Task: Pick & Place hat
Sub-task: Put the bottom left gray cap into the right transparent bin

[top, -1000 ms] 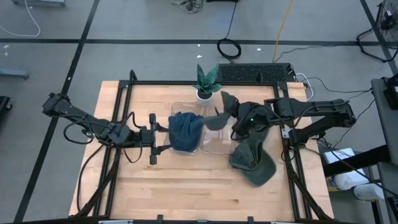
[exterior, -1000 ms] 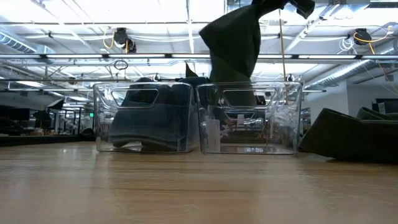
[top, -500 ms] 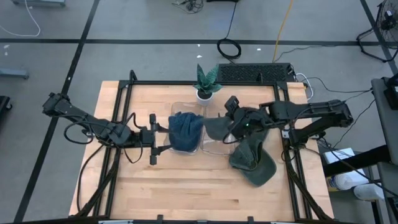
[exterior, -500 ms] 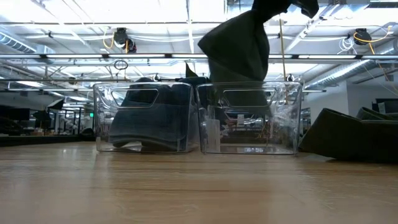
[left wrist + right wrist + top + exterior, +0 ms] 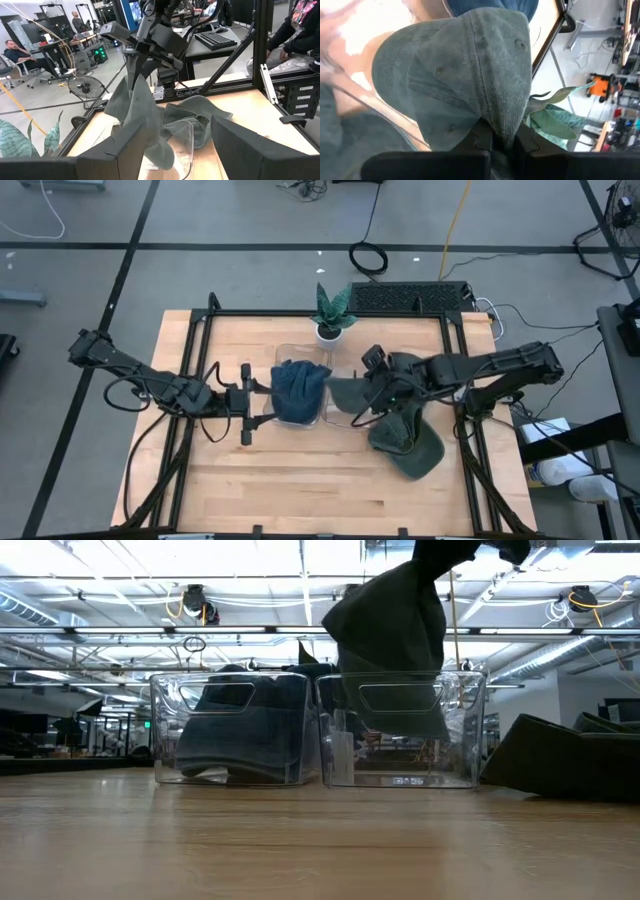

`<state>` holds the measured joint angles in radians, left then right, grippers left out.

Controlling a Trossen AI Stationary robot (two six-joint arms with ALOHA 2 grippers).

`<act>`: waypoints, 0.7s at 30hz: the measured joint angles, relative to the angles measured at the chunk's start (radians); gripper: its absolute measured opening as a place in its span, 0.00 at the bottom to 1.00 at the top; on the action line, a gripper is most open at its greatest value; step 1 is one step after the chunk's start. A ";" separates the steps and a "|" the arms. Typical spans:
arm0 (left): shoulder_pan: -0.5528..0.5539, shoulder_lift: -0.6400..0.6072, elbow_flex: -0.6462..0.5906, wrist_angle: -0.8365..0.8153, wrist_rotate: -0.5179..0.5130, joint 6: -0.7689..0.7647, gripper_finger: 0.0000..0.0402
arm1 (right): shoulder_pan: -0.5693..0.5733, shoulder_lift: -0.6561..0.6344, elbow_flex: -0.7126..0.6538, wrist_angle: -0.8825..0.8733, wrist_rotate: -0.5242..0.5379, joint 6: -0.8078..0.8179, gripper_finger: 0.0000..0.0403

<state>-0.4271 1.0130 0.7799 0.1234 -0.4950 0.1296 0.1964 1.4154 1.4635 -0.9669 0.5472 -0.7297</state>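
A green hat (image 5: 348, 391) hangs from my right gripper (image 5: 374, 390), which is shut on it above the right clear bin (image 5: 466, 740). In the low view the green hat's (image 5: 392, 640) lower end reaches down inside that bin's walls. A blue hat (image 5: 299, 390) fills the left clear bin (image 5: 163, 730). My left gripper (image 5: 264, 402) stands open and level well above that bin's left side. More green hats (image 5: 407, 442) lie piled on the table to the right of the bins. My right gripper pinches a bunched fold of the green hat's crown (image 5: 501, 125) between its two fingers (image 5: 479, 141). It comes slanting down from the table's right side. The hat hangs below the fingers, crown spread out, clear of the table, with its lower end (image 5: 400, 725) inside the right bin.
A potted plant (image 5: 333, 312) stands just behind the bins, and a keyboard (image 5: 410, 297) lies at the far edge. A black frame (image 5: 190, 380) runs around the tabletop. Bare wood (image 5: 300, 480) lies in front of the bins.
My right gripper has moved toward the table's front and down over the right bin, rolling its wrist. The green hat has turned with it and sunk, so its lower end now hangs inside the bin's walls.
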 joint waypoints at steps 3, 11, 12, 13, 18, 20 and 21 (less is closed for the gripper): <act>0.000 0.000 0.000 0.000 0.000 0.002 0.57 | 0.003 -0.002 0.000 -0.004 -0.048 0.084 0.03; 0.000 0.000 0.000 -0.001 0.000 0.005 0.57 | -0.056 -0.001 0.000 -0.004 -0.138 0.272 0.03; 0.000 0.000 0.000 -0.001 0.000 0.006 0.57 | -0.071 -0.001 0.000 -0.004 -0.137 0.281 0.03; 0.000 0.000 0.000 -0.001 0.000 0.006 0.57 | -0.087 -0.001 0.000 -0.004 -0.148 0.288 0.03; 0.000 0.000 0.000 -0.007 0.000 -0.010 0.57 | -0.156 -0.001 -0.047 0.029 -0.294 0.320 0.03; 0.000 0.000 0.000 -0.021 0.000 -0.012 0.57 | -0.167 -0.001 -0.071 0.030 -0.316 0.326 0.03; 0.000 0.000 0.000 -0.026 0.000 -0.012 0.57 | -0.170 -0.001 -0.080 0.032 -0.316 0.326 0.03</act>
<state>-0.4271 1.0134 0.7803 0.0973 -0.4953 0.1177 0.0259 1.4147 1.3839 -0.9349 0.2317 -0.4038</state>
